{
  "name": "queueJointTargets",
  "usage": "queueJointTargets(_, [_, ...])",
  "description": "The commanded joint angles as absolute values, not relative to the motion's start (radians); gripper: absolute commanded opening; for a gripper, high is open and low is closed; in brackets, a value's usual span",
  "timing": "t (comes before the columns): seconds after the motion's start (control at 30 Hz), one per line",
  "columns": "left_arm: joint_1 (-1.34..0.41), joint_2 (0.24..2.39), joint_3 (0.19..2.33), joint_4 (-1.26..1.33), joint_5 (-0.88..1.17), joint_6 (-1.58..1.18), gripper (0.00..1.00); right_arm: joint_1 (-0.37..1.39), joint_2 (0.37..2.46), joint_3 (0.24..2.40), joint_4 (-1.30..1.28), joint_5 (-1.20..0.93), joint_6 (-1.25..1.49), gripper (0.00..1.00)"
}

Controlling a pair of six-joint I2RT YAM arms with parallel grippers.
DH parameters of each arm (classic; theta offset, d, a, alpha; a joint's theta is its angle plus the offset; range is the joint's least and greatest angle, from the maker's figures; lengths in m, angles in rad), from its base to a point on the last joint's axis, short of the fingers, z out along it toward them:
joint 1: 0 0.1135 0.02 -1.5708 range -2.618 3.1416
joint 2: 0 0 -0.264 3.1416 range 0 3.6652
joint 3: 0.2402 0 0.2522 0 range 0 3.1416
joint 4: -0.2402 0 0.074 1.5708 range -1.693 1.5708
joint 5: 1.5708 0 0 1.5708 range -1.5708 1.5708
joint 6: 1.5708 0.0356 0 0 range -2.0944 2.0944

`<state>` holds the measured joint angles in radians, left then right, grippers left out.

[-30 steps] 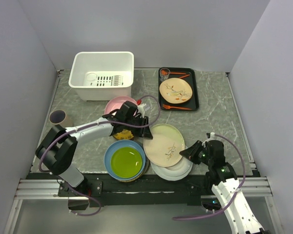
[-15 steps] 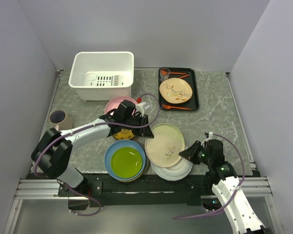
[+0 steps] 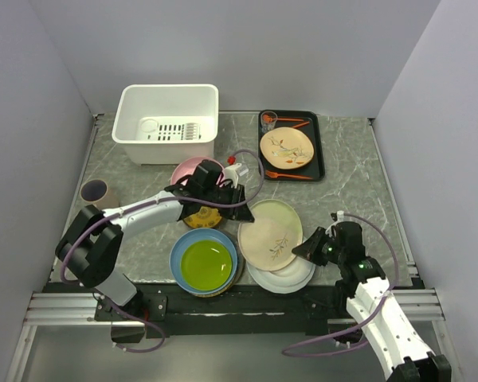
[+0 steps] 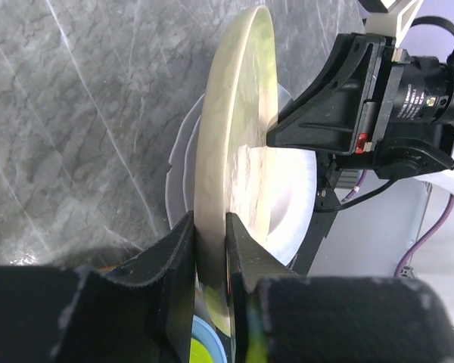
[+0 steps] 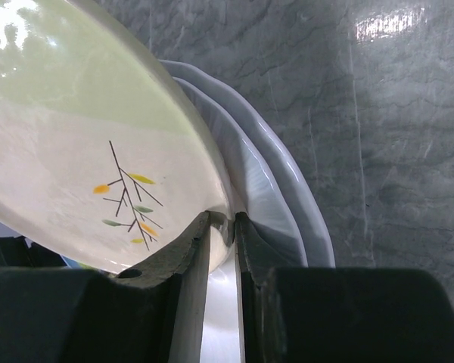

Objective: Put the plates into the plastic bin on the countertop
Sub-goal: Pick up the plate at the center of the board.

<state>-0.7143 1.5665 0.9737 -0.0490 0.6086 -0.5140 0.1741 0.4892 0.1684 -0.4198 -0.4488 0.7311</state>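
- Now we log one plate held from both sides: the cream-and-green sprig plate is at the front middle of the bench, well apart from the plastic bin.
- Left jaws: clamped on the far-left rim of the sprig plate. In the left wrist view we see the plate edge-on, its rim pinched between the two fingers.
- Right jaws: clamped on the near-right rim of the same plate. In the right wrist view the rim of the plate sits tight between the fingers.
- Attitude: the sprig plate is tilted, not flat.
- Its near-right part overlaps the stack of white plates. We cannot tell whether they touch.
- In the right wrist view the rims of the white plates lie just beside the gripped edge.
- The plastic bin stands upright at the far left of the bench, its slotted floor showing.
- The lime green plate lies inside the blue plate, near the front, left of the sprig plate.
- The pink plate lies between the bin and the left arm. The gold-patterned brown plate is partly hidden under that arm.
- The black tray at the far right carries the peach flower-painted plate.
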Motion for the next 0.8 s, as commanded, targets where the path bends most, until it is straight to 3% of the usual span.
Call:
queueJointTargets(0.0, [-0.792, 1.627, 0.985, -0.089, 0.784, -0.465, 0.17, 0.181, 0.543, 0.212, -0.209, -0.419, 0.678, 0.23])
queueJointTargets(0.07, [-0.792, 1.641, 0.988, -0.115, 0.785, -0.453, 0.02, 0.183, 0.555, 0.207, -0.186, -0.429, 0.670, 0.23])
queueJointTargets(0.1, [-0.792, 1.655, 0.992, -0.127, 0.788, -0.449, 0.01, 0.181, 0.558, 0.207, -0.183, -0.433, 0.666, 0.23])
queueJointTargets(0.5, [-0.799, 1.641, 1.072, -0.228, 0.649, -0.428, 0.01, 0.181, 0.469, 0.207, -0.206, -0.408, 0.681, 0.24])
queueJointTargets(0.77, [-0.810, 1.661, 1.056, -0.177, 0.543, -0.428, 0.01, 0.181, 0.528, 0.224, -0.115, -0.425, 0.683, 0.24])
